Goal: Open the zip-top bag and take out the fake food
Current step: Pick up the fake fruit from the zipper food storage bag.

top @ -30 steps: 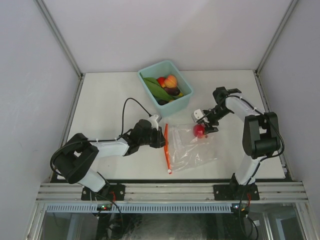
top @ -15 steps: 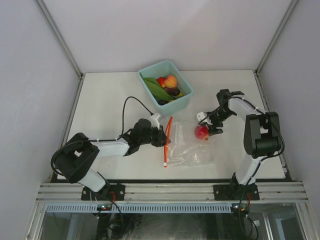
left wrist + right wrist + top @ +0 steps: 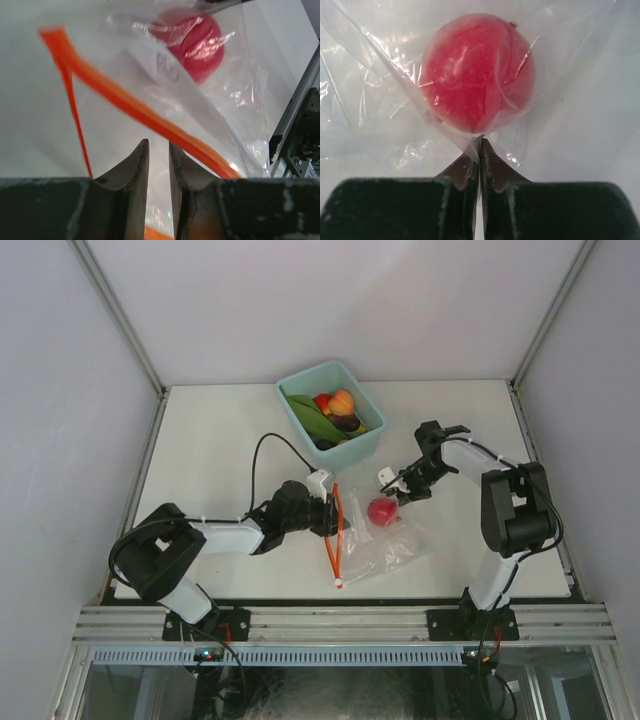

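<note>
The clear zip-top bag [image 3: 385, 540] lies on the white table, its orange zipper strip [image 3: 333, 535] to the left and its mouth parted. One piece of fake food, a red apple [image 3: 380, 511], is inside it. My left gripper [image 3: 328, 517] sits at the strip. In the left wrist view its jaws [image 3: 158, 143] stand a narrow gap apart with bag film and orange strip between them, and the apple [image 3: 192, 42] lies beyond. My right gripper [image 3: 398, 492] is shut on bag film [image 3: 380, 100] just behind the apple [image 3: 477, 70], fingertips together [image 3: 480, 141].
A teal bin [image 3: 355, 445] stands behind the bag. It holds more fake food: a peach [image 3: 343, 400], a long green piece [image 3: 308, 415] and a dark eggplant [image 3: 345, 422]. Grey walls and metal posts enclose the table.
My right gripper moved down and shut on the bag film. The apple and the bag shifted left. The left gripper edged right along the strip.
</note>
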`<state>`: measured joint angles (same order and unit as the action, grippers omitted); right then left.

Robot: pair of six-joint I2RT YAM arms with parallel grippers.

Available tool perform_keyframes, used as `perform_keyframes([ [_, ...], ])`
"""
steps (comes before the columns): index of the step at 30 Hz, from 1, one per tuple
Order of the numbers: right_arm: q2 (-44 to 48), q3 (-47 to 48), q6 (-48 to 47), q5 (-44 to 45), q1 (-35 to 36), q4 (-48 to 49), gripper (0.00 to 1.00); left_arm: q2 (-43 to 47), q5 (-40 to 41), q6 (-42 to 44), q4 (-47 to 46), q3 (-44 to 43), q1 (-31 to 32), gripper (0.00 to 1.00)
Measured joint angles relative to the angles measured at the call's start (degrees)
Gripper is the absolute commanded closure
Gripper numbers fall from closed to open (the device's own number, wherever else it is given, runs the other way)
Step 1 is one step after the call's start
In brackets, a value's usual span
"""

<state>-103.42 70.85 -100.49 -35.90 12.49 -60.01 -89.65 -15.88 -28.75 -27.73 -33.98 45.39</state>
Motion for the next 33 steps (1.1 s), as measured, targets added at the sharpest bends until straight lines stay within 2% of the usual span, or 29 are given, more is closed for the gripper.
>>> perform_keyframes([
  [5,0.02,-0.72,2.91,-2.71,3.67,0.35,0.98,-0.07,0.17,1.62,-4.22,0.76,0.66,0.68],
  [10,0.11,-1.81,6.08,-5.53,6.05,0.22,0.70,-0.07,0.24,4.57,-9.46,3.89,1.84,0.65],
  [13,1.09,-1.86,7.08,-6.91,5.95,0.22,0.57,-0.07,0.22,6.71,-11.93,5.73,2.82,0.63],
  [20,6.67,-1.92,4.04,-10.34,3.82,-2.67,0.44,-0.07,0.22,11.47,-18.23,9.20,4.13,0.58],
  [26,8.39,-6.43,2.29,-10.71,5.68,-2.05,0.47,-0.39,0.20,14.88,-21.29,9.57,5.35,0.57],
  [29,8.39,-9.42,3.02,-9.57,7.48,0.20,0.56,-0.74,0.22,15.96,-21.64,9.57,5.75,0.55],
  [33,8.39,-11.21,4.83,-8.44,8.74,2.89,0.74,-1.42,0.63,17.42,-21.97,9.57,6.75,0.49],
])
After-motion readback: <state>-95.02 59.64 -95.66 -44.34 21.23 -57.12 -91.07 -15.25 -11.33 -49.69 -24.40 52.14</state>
